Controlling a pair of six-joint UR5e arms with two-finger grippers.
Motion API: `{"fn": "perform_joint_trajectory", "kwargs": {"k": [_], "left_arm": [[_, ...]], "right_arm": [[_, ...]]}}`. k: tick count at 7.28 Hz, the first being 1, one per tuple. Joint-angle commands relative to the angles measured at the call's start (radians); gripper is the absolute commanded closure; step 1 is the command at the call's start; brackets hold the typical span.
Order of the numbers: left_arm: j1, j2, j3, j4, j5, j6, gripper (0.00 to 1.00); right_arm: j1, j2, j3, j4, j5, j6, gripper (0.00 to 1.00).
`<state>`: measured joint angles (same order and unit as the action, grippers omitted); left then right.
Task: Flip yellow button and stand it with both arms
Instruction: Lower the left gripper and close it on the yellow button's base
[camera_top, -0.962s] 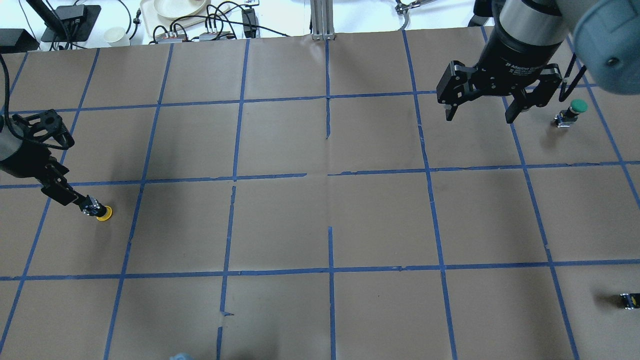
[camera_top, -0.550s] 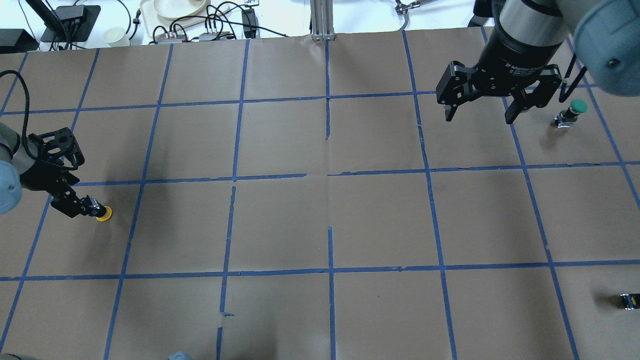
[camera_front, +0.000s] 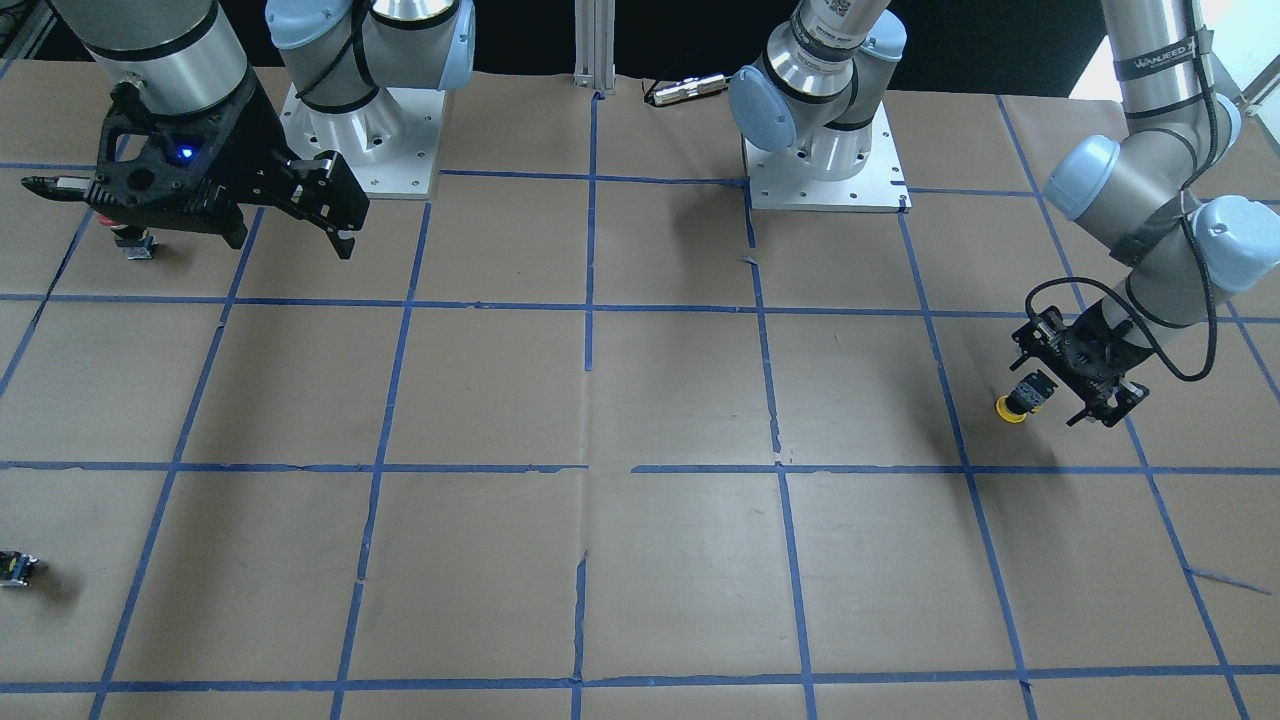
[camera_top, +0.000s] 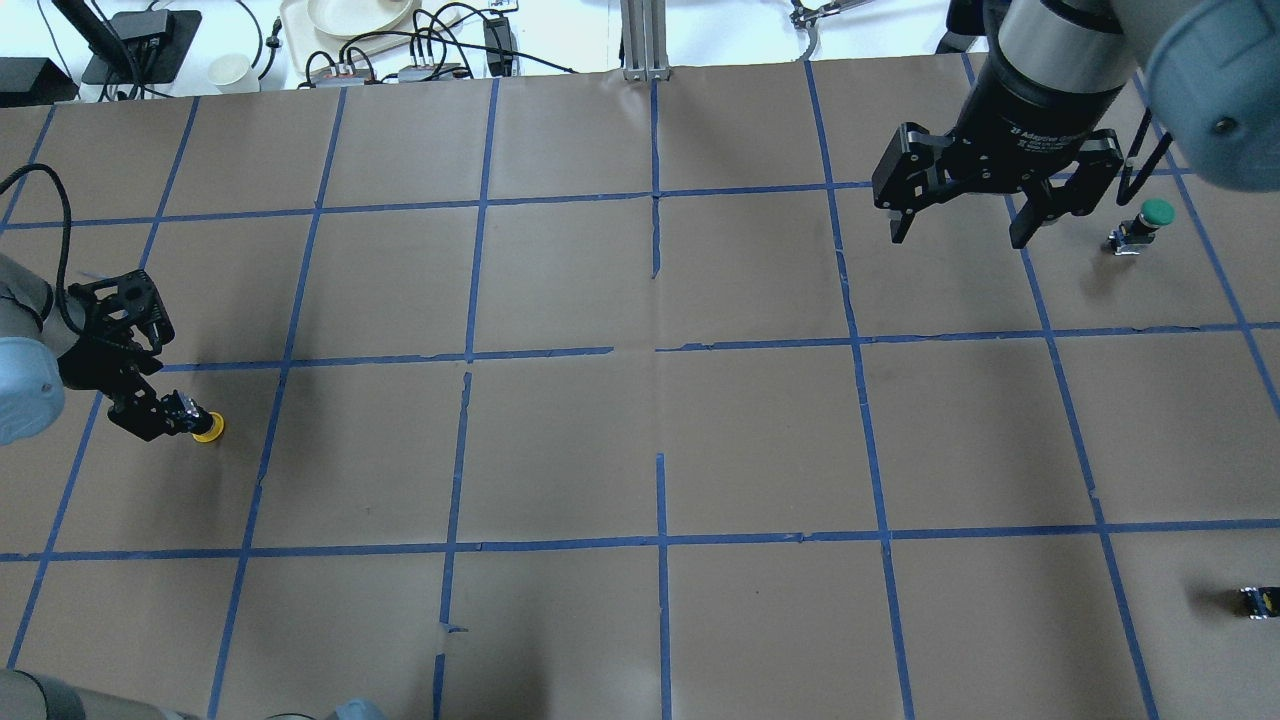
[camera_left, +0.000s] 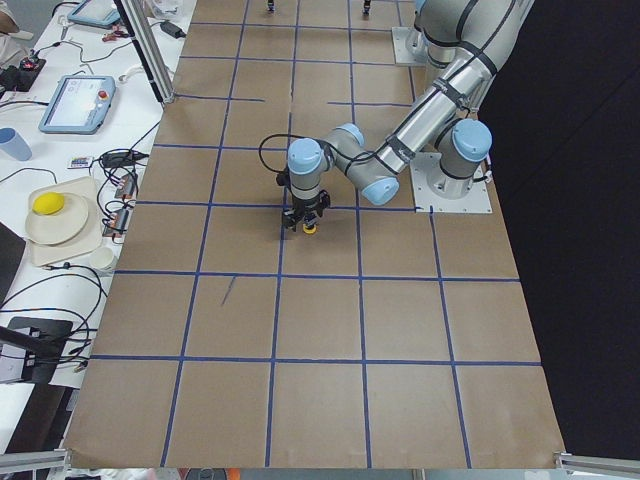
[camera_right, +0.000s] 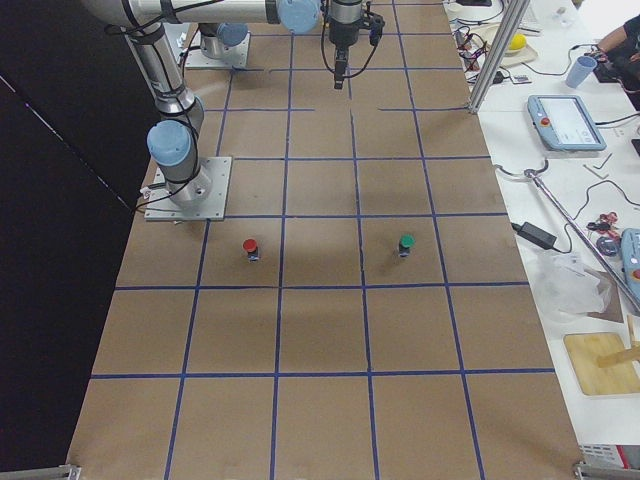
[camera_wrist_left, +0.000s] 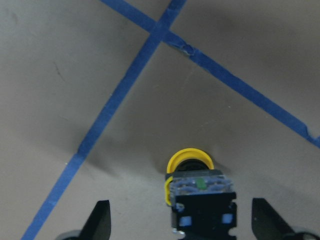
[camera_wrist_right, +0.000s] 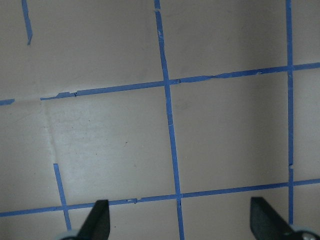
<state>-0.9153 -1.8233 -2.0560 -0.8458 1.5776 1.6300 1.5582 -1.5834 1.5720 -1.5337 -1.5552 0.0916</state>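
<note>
The yellow button (camera_top: 207, 428) lies tipped on the brown paper at the left, its cap on the paper and its greyish base towards my left gripper (camera_top: 165, 412). In the left wrist view the button (camera_wrist_left: 192, 167) sits between the two spread fingers (camera_wrist_left: 101, 220), which do not touch it. The left gripper is open. In the front view the button (camera_front: 1012, 408) is just beside the left gripper (camera_front: 1050, 392). My right gripper (camera_top: 958, 238) hangs open and empty above the far right of the table, far from the button.
A green-capped button (camera_top: 1148, 222) stands at the far right next to the right gripper. A red-capped button (camera_right: 250, 247) stands near the right arm's base. The red-capped button's small dark base lies at the near right edge. Blue tape lines grid the paper.
My left wrist has swung down and closer to the yellow button, turning the gripper over it. The button and the right arm have stayed in place.
</note>
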Motion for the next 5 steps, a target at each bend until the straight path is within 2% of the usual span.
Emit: {"fn": "perform_joint_trajectory", "kwargs": {"k": [1, 2, 4, 5], "left_arm": [[0.003, 0.006, -0.015, 0.021, 0.004, -0.001, 0.04], [0.003, 0.015, -0.016, 0.019, 0.004, -0.007, 0.07], [0.003, 0.019, -0.009, 0.022, 0.005, -0.006, 0.36], [0.003, 0.018, -0.013, 0.022, 0.005, -0.006, 0.48]], "right_arm": [[0.003, -0.004, -0.003, 0.001, 0.009, 0.0, 0.0], [0.013, -0.004, -0.001, 0.004, 0.01, 0.005, 0.0], [0.014, -0.001, -0.001, 0.021, -0.005, -0.004, 0.0], [0.014, -0.003, -0.001, 0.032, -0.005, -0.004, 0.0]]}}
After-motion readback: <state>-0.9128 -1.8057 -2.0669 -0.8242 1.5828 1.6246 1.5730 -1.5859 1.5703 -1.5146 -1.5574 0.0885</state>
